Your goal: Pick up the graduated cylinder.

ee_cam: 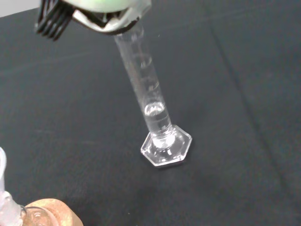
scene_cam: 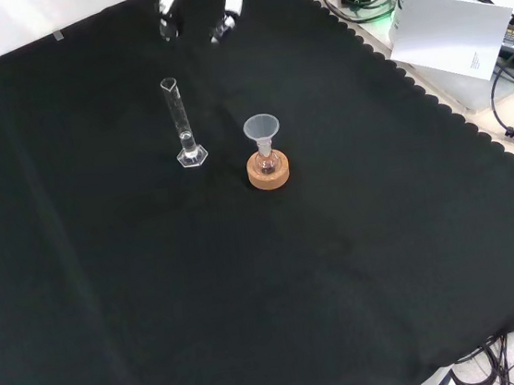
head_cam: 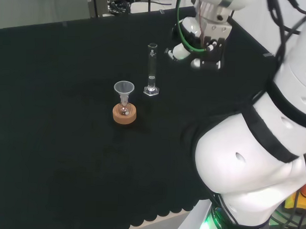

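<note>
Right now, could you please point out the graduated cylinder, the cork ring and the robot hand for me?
graduated cylinder (head_cam: 152,69): head view, middle of its clear tube.
cork ring (scene_cam: 269,173): front view, its front wall.
robot hand (head_cam: 208,46): head view, on its palm.

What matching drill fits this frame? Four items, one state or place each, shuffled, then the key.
Items:
1. graduated cylinder
2. funnel
3. cork ring
4. hand

States:
A. flat on the cloth, under a small flask
B. hovering off the cloth, holding nothing
C. upright on a hexagonal base, untouched
D. seated in the flask's neck, mouth up

Pairs: 1-C, 2-D, 3-A, 4-B
</note>
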`<state>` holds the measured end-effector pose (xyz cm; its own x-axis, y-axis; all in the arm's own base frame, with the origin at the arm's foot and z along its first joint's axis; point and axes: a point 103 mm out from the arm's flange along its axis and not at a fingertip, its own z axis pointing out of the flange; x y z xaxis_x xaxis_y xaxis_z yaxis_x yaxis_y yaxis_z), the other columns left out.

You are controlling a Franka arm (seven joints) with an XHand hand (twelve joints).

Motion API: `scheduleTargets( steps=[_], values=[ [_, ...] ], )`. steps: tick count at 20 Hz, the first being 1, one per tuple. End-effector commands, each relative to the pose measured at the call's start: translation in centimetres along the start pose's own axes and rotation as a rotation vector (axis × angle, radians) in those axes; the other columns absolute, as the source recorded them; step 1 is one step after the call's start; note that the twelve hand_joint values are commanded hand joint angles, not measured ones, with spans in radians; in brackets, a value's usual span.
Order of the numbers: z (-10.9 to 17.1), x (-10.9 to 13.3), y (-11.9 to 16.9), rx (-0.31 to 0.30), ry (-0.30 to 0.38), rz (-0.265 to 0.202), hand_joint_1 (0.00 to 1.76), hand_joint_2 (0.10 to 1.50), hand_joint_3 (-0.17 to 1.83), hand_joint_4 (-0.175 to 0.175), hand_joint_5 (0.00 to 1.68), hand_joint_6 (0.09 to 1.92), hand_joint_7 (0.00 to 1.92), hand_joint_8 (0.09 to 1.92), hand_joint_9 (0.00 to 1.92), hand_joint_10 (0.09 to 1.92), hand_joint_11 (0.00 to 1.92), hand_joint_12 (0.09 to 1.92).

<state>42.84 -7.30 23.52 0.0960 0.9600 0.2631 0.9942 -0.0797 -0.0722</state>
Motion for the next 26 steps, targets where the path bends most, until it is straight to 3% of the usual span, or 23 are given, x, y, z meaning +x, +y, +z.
scheduleTargets(
  steps=[1,6,10,14,26],
  values=[
    [3.2,-0.5,3.0,-0.064,0.068,-0.04,0.98,0.62,0.67,-0.073,0.55,0.49,0.61,0.67,0.93,0.41,0.77,1.16],
    [4.8,-1.3,3.3,-0.067,0.168,-0.026,0.95,0.6,0.67,-0.079,0.53,0.49,0.65,0.69,0.95,0.42,0.8,1.15],
    [5.9,-2.0,3.7,-0.066,0.242,-0.024,0.9,0.59,0.63,-0.077,0.48,0.47,0.58,0.68,0.88,0.42,0.72,1.17],
    [7.0,-2.5,4.1,-0.046,0.273,-0.036,0.82,0.6,0.53,-0.08,0.46,0.45,0.59,0.69,0.89,0.46,0.72,1.18],
    [8.4,-3.5,4.2,-0.006,0.291,-0.045,0.84,0.61,0.5,-0.079,0.45,0.44,0.59,0.69,0.89,0.46,0.73,1.18]
  ],
)
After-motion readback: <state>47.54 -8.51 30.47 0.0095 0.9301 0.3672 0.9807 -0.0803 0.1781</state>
